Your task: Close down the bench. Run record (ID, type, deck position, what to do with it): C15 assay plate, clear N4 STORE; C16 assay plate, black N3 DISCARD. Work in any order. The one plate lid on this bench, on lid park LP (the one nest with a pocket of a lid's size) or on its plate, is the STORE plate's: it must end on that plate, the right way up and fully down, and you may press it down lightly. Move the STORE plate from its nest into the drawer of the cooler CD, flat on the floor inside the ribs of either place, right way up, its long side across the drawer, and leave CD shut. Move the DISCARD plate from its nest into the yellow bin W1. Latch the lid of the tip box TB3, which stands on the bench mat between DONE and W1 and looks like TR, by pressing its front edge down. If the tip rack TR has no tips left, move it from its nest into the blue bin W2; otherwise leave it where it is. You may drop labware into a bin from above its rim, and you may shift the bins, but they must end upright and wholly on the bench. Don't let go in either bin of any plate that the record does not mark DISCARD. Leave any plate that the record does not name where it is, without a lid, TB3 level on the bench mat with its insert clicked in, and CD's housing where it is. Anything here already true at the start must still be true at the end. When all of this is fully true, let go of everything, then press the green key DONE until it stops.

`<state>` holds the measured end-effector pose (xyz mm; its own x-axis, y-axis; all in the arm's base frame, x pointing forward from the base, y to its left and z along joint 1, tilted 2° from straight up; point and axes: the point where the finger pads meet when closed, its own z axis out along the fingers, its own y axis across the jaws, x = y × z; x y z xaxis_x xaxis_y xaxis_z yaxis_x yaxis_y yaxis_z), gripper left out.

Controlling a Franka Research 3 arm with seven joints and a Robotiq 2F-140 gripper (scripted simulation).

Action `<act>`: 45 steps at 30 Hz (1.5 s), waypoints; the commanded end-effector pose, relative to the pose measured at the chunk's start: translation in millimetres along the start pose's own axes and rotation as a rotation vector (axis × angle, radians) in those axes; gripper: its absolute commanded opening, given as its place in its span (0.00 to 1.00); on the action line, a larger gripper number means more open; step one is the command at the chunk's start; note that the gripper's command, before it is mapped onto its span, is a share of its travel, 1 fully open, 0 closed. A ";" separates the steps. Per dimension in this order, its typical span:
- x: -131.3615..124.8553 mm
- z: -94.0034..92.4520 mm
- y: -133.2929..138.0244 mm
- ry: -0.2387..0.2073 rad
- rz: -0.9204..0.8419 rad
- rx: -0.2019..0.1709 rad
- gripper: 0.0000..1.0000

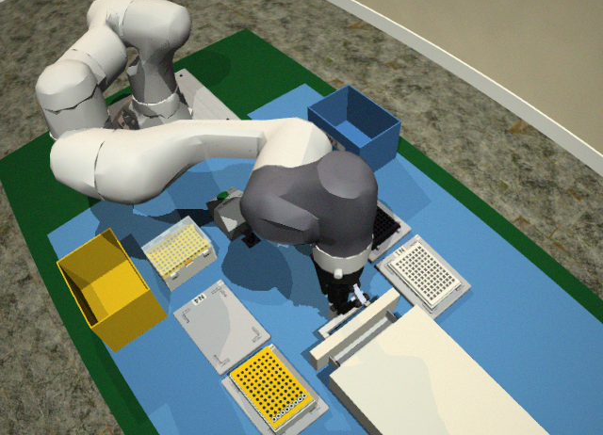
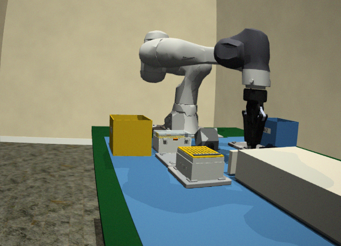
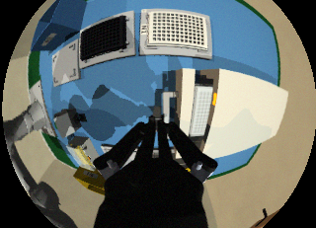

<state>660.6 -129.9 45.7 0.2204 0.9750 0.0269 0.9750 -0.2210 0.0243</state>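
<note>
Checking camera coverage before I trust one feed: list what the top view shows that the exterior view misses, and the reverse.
Top only: the white gridded plate and the narrow drawer gap. Exterior only: the label on the blue bin. Both: the black plate, the yellow bin, the yellow-topped tip rack, the cooler and the shut, empty gripper at the drawer front.
</note>
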 end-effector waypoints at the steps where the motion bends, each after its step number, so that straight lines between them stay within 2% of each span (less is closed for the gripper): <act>1: -0.1 0.8 2.9 0.000 -0.016 -0.001 0.00; 33: 0.5 0.8 40.0 0.000 -0.016 -0.001 0.00; 45: 0.5 0.8 41.4 0.000 -0.016 -0.001 0.00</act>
<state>697.4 -137.7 46.5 0.2126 0.9768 0.0237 0.9769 -0.2130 0.0165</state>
